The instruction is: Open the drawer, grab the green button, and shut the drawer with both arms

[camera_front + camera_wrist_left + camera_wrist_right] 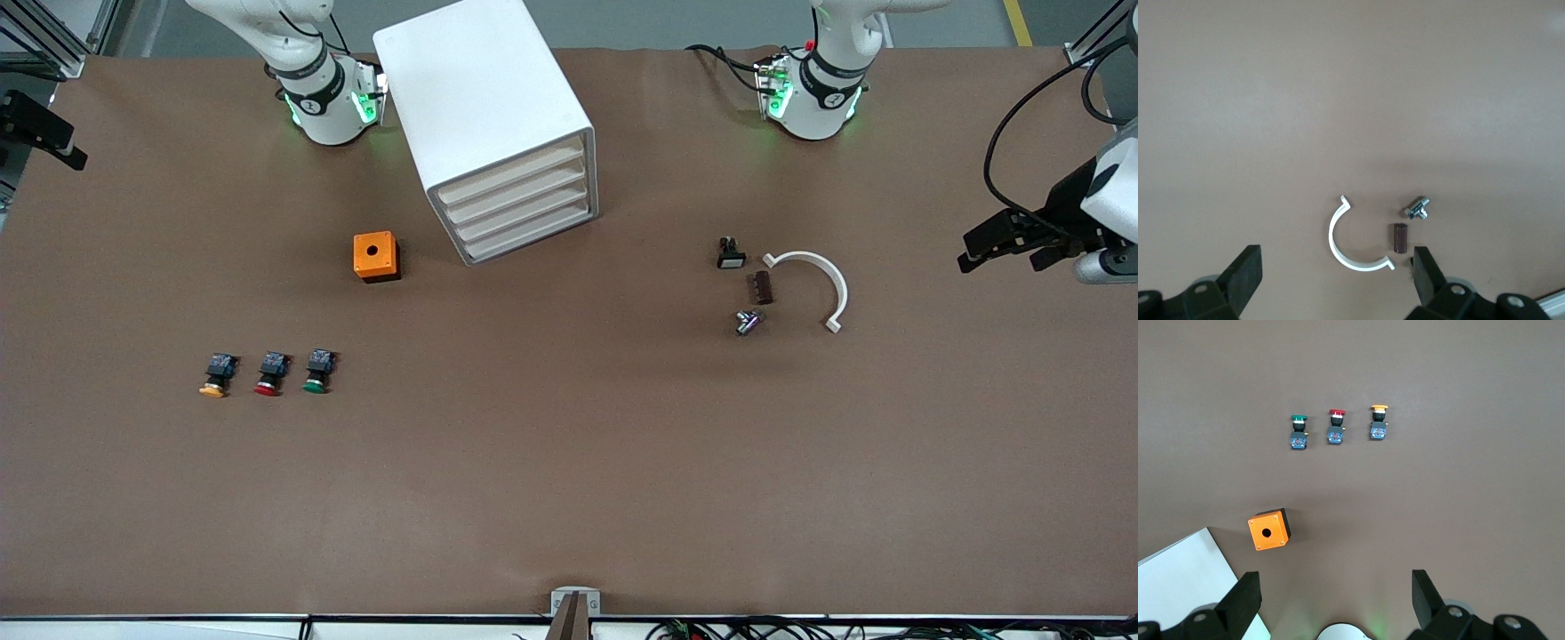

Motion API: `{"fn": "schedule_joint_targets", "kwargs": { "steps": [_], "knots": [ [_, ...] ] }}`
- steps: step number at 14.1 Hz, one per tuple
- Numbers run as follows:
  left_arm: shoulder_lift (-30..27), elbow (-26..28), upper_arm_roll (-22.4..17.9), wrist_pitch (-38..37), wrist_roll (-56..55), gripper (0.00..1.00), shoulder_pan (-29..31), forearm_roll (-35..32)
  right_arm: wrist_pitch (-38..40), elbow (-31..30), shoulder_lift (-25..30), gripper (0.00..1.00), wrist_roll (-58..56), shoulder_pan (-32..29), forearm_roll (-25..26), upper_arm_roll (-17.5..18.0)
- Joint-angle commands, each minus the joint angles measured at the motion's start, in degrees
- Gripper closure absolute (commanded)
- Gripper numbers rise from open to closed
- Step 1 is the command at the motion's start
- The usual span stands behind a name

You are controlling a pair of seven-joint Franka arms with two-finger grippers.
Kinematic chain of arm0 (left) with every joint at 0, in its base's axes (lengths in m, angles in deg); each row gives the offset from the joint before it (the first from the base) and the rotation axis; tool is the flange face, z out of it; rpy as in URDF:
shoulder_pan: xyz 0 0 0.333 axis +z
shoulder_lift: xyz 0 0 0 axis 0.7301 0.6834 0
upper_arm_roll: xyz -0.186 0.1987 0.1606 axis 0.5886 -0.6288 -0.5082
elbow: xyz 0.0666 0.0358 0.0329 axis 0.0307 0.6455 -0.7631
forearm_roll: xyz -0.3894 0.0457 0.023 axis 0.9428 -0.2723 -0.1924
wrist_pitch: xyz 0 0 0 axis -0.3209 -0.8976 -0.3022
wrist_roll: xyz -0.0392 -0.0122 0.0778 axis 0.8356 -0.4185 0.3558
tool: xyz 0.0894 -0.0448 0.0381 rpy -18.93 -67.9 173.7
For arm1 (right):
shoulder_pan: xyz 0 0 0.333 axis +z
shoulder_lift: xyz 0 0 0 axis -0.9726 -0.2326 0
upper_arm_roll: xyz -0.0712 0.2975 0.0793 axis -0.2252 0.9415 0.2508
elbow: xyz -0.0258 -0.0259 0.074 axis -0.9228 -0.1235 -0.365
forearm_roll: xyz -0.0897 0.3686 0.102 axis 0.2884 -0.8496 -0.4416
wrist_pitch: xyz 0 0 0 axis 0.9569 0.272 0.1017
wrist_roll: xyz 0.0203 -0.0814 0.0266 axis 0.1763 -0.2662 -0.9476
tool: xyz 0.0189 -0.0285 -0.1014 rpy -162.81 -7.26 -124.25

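The green-capped button (317, 371) lies on the brown table toward the right arm's end, beside a red-capped button (270, 373) and a yellow-capped one (216, 375). It also shows in the right wrist view (1298, 430). The white drawer cabinet (489, 124) stands between the arm bases with all its drawers (524, 209) shut. My right gripper (1335, 583) is open and empty, high over the table by its own base. My left gripper (978, 249) is open and empty, up in the air at the left arm's end; in the left wrist view (1335, 260) it is over a white curved clip.
An orange box (376, 256) with a round hole sits beside the cabinet, farther from the front camera than the buttons. Toward the left arm's end lie a white curved clip (822, 276), a brown cylinder (762, 287), a metal part (748, 322) and a small black part (731, 255).
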Motion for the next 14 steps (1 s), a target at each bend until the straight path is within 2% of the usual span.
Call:
{"fn": "schedule_joint_targets", "kwargs": {
  "steps": [1,5,14],
  "knots": [
    [1.1,-3.4,-0.3,-0.5,-0.2,0.00,-0.5,-1.3,-0.3,-0.1,0.6,0.00,-0.9,-0.2,-0.1,0.3],
    [1.0,-6.0,0.4,-1.9,-0.2,0.00,-0.7,-1.4,-0.6,-0.1,0.6,0.00,-1.0,-0.1,0.7,0.4],
    [0.8,-6.8,0.3,-6.4,-0.1,0.00,-0.5,-1.4,-0.5,-0.1,0.6,0.00,-1.2,-0.1,0.8,0.4]
  ]
}}
